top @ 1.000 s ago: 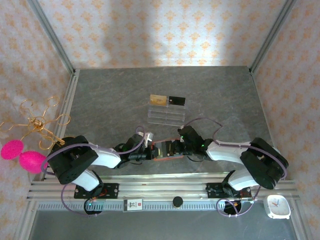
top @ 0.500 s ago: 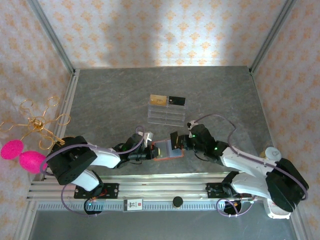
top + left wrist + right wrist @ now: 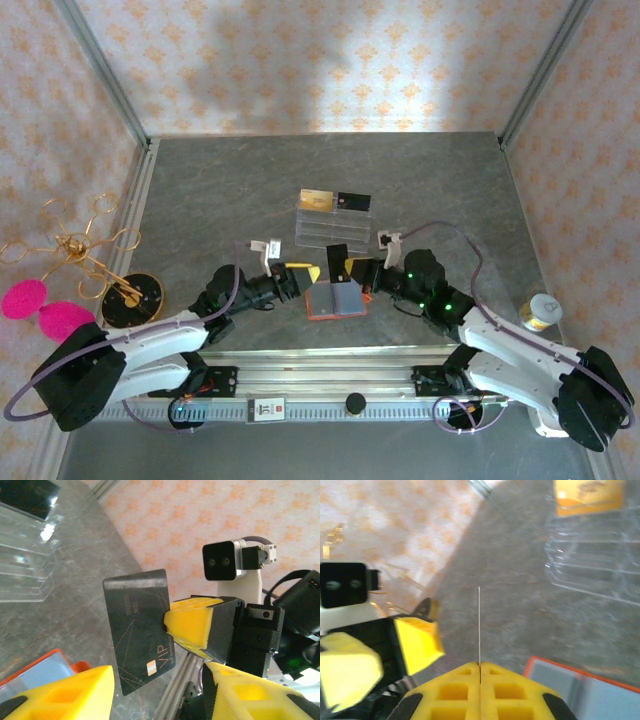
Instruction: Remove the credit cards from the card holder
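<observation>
The card holder (image 3: 336, 300) lies open on the table, orange-red with a grey-blue inside (image 3: 42, 672) (image 3: 592, 690). My right gripper (image 3: 353, 271) (image 3: 480, 666) is shut on a black credit card (image 3: 338, 264), held upright well above the holder. The left wrist view shows the card's face (image 3: 137, 635), marked VIP; in the right wrist view it is edge-on (image 3: 479, 625). My left gripper (image 3: 307, 275) (image 3: 157, 690) stands open just left of the card, touching nothing. A gold card (image 3: 316, 200) (image 3: 590, 495) and a second black card (image 3: 352, 202) rest on the clear rack.
The clear acrylic rack (image 3: 333, 230) stands just behind both grippers. A gold wire stand (image 3: 80, 250) with pink balls and a round black base (image 3: 132, 298) is at the left. A tin can (image 3: 538, 312) sits at the right. The metal rail (image 3: 320, 365) runs along the near edge.
My right gripper has drawn the black card up out of the holder. My left gripper has let go of the holder's left edge, opened and risen well above the table.
</observation>
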Motion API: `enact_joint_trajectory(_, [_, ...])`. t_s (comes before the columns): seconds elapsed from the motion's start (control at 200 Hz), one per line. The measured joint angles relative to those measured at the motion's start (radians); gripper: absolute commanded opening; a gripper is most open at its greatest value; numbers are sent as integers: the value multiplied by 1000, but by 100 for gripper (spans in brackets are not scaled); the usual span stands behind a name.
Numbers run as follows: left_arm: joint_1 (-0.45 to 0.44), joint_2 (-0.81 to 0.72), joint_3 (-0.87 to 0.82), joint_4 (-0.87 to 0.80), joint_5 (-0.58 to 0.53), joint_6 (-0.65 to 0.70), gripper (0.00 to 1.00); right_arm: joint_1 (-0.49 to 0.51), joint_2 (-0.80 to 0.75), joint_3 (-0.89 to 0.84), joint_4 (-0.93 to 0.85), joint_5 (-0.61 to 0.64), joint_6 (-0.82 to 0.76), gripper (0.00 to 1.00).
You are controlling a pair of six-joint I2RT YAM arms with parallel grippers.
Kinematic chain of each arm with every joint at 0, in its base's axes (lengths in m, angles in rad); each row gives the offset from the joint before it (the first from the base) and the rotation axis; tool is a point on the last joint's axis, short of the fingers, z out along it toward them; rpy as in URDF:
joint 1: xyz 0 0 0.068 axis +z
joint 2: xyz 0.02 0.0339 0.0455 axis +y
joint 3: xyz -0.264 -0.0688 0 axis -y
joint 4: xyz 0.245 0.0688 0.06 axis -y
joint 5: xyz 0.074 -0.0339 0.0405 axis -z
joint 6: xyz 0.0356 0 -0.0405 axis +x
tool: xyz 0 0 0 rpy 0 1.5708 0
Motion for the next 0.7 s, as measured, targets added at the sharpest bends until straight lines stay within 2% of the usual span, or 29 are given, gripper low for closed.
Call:
enact_joint_trajectory(0.205, [8,0,-40,135,40,-53,47,-1,-12,-4,159,-101,42,0])
enact_joint_trajectory(0.42, [8,26,-47,248,72,-103,43,-1,-6,-4,241,-155,75,0])
enact_joint_trajectory(0.546, [8,52,-47,309,86,-127,35,-1,14,-4,277,-178,95,0])
enact_joint_trajectory(0.701, [8,88,-47,367,102,-157,15,0,34,-4,306,-195,109,0])
